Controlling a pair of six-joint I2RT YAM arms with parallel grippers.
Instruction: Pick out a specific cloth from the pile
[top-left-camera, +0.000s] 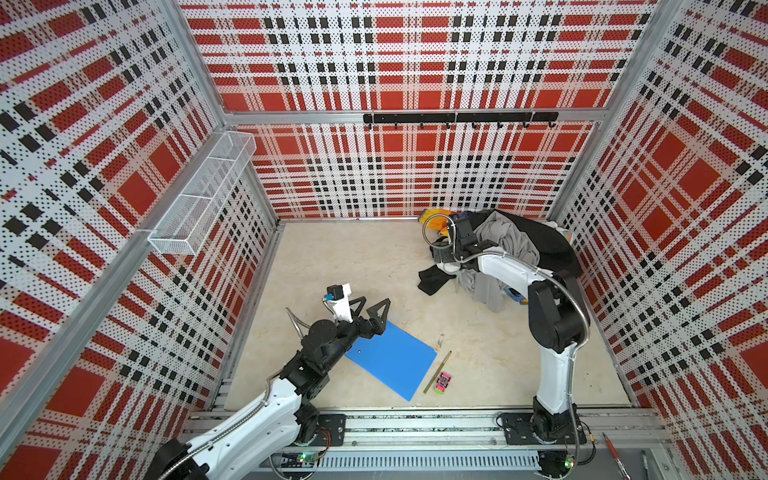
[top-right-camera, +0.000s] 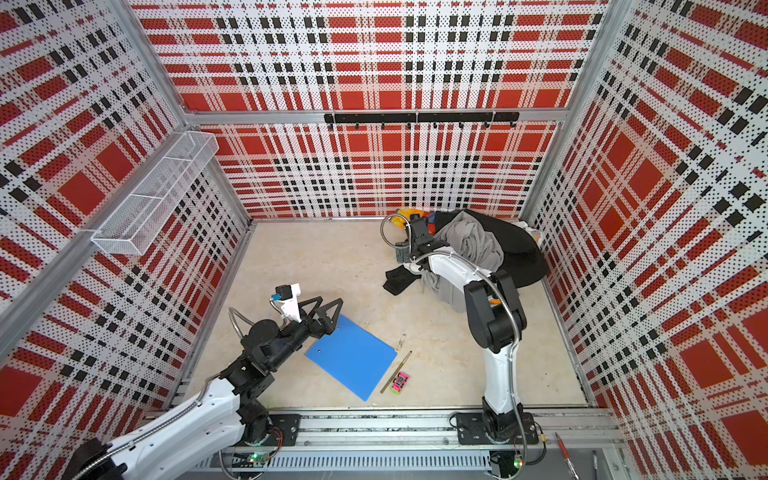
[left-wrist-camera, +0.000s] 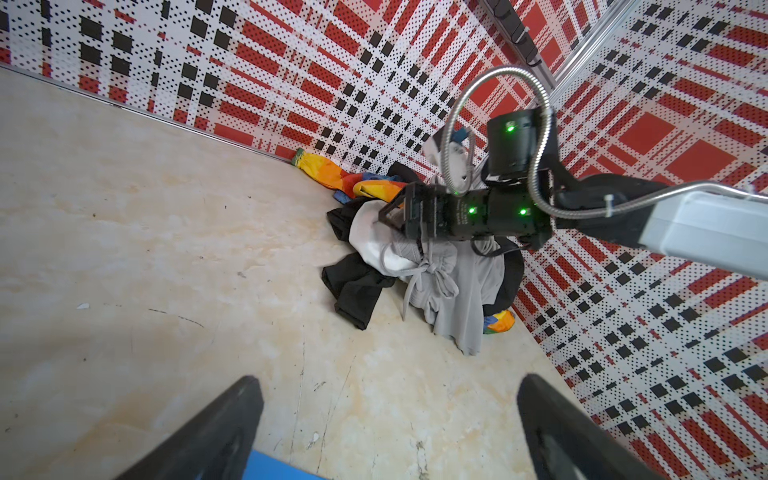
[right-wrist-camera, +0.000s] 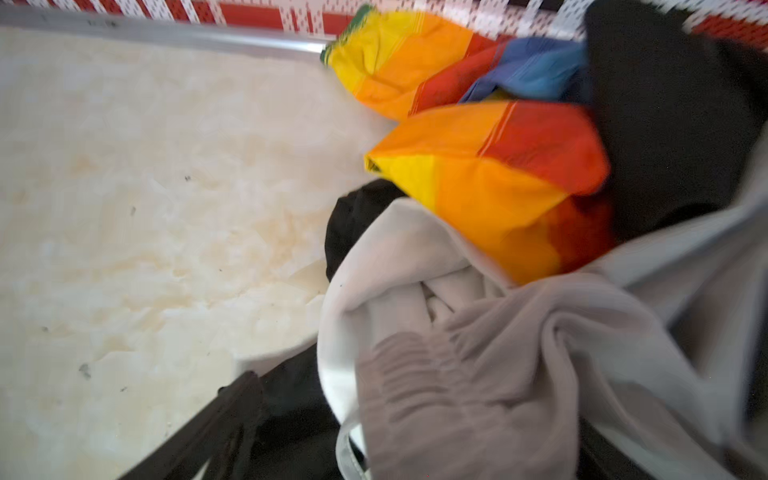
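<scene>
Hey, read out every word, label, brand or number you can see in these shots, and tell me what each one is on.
No text can be read anywhere.
right end effector: faint pale print on its black body, too small to read.
pink toy car: any marking is too small to tell.
the cloth, black, on the pile: no label in view.

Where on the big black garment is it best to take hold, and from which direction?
Probably its broad fold at the top of the pile, near the right wall, coming down from above. There the black garment lies uncovered beside the grey garment, while its lower edges seem buried.
</scene>
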